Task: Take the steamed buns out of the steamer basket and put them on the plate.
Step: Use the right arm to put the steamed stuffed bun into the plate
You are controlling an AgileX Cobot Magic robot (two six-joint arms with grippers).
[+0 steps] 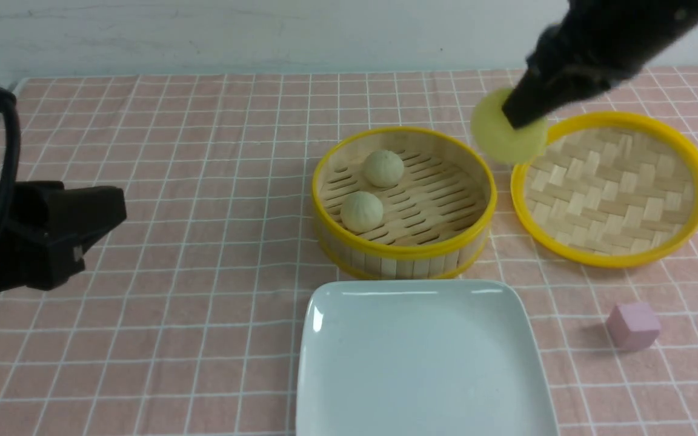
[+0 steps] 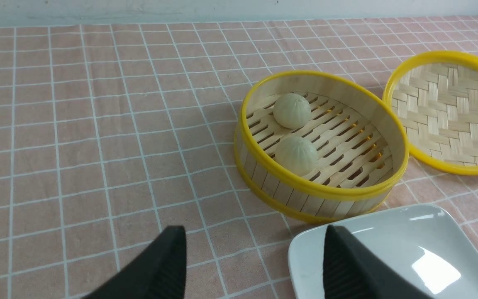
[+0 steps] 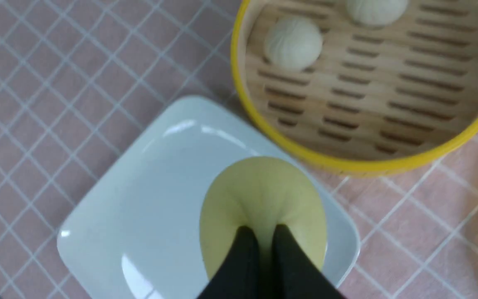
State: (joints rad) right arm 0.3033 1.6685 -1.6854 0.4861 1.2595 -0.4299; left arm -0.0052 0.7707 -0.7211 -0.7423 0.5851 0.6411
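Note:
Two pale beige steamed buns (image 1: 383,168) (image 1: 362,211) lie on the slatted floor of the steamer basket (image 1: 406,251), in its left half. My right gripper (image 1: 515,115) is shut on the yellow bun (image 1: 509,136), pinching its top and holding it up in the air; in the right wrist view this yellow bun (image 3: 259,195) hangs over a corner of the white plate (image 3: 152,199). The plate (image 1: 422,363) lies in front of the basket with nothing on it. My left gripper (image 2: 253,232) stands open and holds nothing, high over the cloth at the far left, away from the basket (image 2: 305,199).
A shallow yellow-rimmed woven tray (image 1: 612,188) lies right of the basket. A small pink cube (image 1: 632,326) sits on the checked pink cloth, right of the plate. A pale wall runs along the back.

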